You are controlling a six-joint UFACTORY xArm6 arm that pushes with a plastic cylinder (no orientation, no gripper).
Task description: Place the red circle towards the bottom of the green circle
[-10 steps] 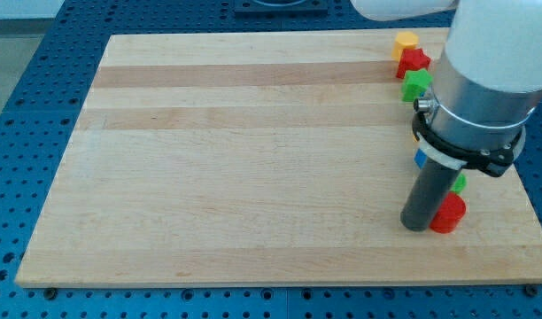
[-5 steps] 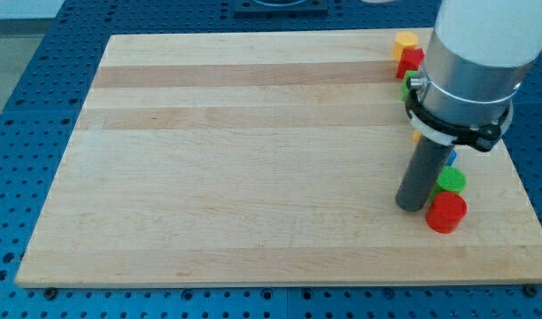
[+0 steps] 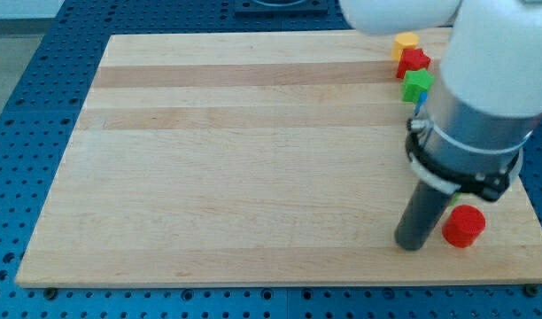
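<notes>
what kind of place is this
Probably a robotics lab bench: a wooden board sits on a blue perforated table, with small coloured blocks like the red circle beside my tip.

I can read no text, label, brand, number or sign anywhere in this view: not on the wooden board (image 3: 253,159), the coloured blocks, the blue perforated table (image 3: 23,106) or my arm's housing (image 3: 492,80).

Red circle (image 3: 464,225) upright; green circle seemingly hidden.
</notes>
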